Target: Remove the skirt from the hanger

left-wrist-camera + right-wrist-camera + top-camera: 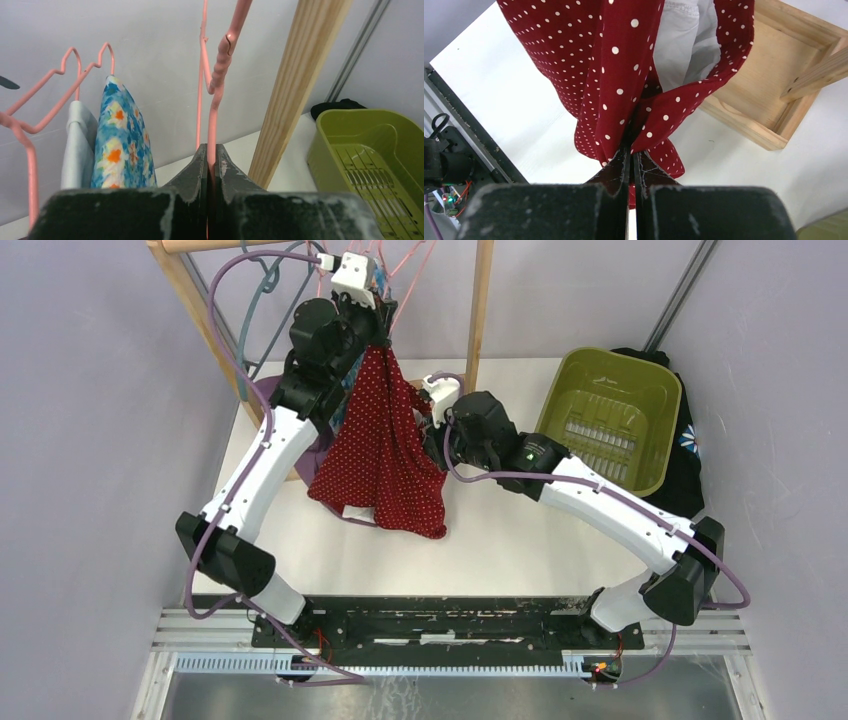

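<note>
Left gripper (212,152) first: it is clenched on the wire of the pink hanger (220,75). Its fingers are pressed together with the wire rising out from between them, high over the far part of the tabletop (520,530). Just under it the red polka-dot skirt (380,455) hangs down, its cloth spreading toward the middle of the tabletop. I cannot tell whether the hem touches the surface.

My right gripper (631,155) sits at the skirt's right side, lower than the left one. It is clamped on a fold of the dotted cloth, which bunches up out of the fingertips, and white lining shows inside the skirt above that fold.

Left of the held hanger in my left wrist view, a floral garment (120,135) and a pale grey garment (77,145) hang side by side. The wooden rack post (290,90) stands just right of the hanger. A green basket (610,420) sits at the far-right corner.
</note>
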`<state>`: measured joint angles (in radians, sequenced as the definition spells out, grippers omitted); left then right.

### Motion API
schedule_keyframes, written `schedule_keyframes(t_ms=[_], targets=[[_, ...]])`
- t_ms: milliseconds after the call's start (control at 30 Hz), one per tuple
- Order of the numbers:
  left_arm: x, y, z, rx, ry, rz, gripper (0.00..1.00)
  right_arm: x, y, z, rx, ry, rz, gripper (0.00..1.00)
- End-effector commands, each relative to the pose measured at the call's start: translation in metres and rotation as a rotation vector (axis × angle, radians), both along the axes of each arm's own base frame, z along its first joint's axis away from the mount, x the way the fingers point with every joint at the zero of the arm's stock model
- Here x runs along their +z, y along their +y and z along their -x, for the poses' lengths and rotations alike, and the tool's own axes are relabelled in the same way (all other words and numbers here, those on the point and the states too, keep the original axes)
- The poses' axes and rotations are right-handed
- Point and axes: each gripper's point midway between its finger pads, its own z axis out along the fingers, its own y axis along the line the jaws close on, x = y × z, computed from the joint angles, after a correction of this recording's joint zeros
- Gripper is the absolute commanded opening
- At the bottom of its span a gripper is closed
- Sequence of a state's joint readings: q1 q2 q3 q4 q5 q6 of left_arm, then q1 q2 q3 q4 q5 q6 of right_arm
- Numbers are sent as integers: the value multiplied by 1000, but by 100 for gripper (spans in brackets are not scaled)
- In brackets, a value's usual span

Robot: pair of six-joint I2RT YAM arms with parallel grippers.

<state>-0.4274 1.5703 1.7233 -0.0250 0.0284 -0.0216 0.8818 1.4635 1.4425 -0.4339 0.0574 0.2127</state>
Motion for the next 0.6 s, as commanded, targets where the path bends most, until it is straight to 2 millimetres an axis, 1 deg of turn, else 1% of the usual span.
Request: schedule_keyframes(t_ms=[0, 133, 233, 567], targets=[[65, 19, 6, 75, -116, 109, 3, 30, 2, -3, 0, -65, -32, 1], [73, 24, -2, 115, -123, 131, 3, 33, 2, -5, -2, -75, -29, 1], [75, 23, -12, 139, -112, 137, 3, 33, 2, -6, -4, -78, -27, 1], [63, 13, -56, 186, -44, 137, 3, 38, -8, -8, -32, -102, -5, 1]])
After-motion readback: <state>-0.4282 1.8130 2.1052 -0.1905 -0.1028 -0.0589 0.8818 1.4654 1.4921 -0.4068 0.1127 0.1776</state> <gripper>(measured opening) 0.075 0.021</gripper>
